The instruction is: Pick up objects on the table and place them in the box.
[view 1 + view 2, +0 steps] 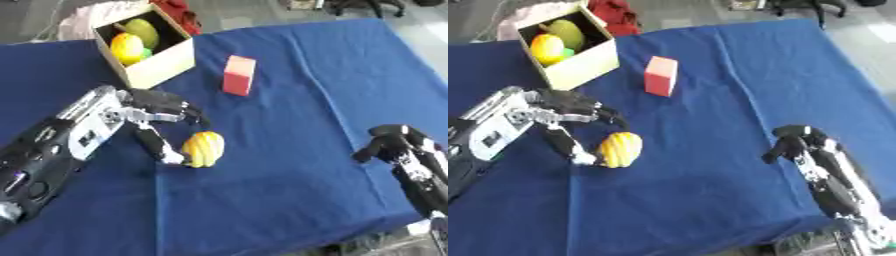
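A yellow ribbed fruit (204,148) lies on the blue cloth left of centre. My left hand (156,111) reaches in from the lower left. Its thumb (157,144) stretches down along the fruit's left side and touches it, while its fingers (187,111) hang just above the fruit, spread apart from the thumb. A red-pink block (238,75) stands upright further back. The cream cardboard box (166,64) sits at the back left and holds a yellow fruit (127,47), a yellow-green fruit (143,31) and a small green thing. My right hand (796,142) hovers at the lower right, fingers curled, holding nothing.
The blue cloth (306,165) covers the table, and its front edge runs along the bottom right near my right arm. A red object (179,12) lies on the floor behind the box. Grey floor shows beyond the far edge.
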`<state>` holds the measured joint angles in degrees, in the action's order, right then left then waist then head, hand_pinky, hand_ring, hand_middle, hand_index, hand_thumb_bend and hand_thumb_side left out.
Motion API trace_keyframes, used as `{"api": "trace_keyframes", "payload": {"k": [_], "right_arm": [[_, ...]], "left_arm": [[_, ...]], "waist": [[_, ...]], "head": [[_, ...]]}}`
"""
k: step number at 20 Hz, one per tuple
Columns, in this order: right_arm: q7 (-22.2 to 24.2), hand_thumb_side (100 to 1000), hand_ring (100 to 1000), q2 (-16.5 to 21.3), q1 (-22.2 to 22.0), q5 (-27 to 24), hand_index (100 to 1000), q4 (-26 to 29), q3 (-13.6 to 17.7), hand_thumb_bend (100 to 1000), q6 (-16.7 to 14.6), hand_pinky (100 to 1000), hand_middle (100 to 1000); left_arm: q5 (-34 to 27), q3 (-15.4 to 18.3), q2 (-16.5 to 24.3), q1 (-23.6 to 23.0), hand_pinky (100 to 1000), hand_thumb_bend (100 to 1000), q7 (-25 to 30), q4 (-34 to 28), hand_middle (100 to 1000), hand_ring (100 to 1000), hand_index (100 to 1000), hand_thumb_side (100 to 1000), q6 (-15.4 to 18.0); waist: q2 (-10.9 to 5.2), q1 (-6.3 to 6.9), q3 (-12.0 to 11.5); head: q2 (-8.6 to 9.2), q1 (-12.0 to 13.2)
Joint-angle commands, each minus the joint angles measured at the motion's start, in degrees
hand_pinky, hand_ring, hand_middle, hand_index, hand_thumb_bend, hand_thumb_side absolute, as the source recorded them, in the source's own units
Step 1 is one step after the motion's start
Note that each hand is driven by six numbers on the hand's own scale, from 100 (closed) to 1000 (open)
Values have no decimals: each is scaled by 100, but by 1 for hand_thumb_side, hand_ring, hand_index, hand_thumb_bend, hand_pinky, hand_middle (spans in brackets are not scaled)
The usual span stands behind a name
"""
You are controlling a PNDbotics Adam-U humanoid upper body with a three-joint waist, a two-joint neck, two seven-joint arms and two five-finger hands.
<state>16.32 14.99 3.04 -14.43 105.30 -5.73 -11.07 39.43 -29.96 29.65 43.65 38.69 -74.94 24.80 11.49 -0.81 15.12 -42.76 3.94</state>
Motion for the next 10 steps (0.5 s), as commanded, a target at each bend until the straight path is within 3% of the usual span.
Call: {"api": "trace_keyframes", "payload": {"k": [1, 5, 10], "right_arm": [[-1, 518, 487, 104, 36, -32, 693, 116, 6, 100, 11, 574, 459], [-4, 523, 486, 106, 38, -26, 693, 108, 6, 100, 18, 573, 459], [-30, 518, 487, 100, 49, -8, 694, 110, 13, 100, 16, 576, 460]], "left_arm": [[173, 41, 6, 64, 808, 345, 407, -19, 787, 748, 928, 518, 386], [386, 74, -49, 30, 733, 321, 188, 63, 638, 618, 824, 351, 374], [500, 145, -82, 6, 637, 257, -567, 122, 460, 478, 674, 160, 262]], "waist": [[-36, 1, 1], [-28, 4, -12], [-22, 10, -26]], "head": [[54, -9], [64, -14], [72, -32]]}}
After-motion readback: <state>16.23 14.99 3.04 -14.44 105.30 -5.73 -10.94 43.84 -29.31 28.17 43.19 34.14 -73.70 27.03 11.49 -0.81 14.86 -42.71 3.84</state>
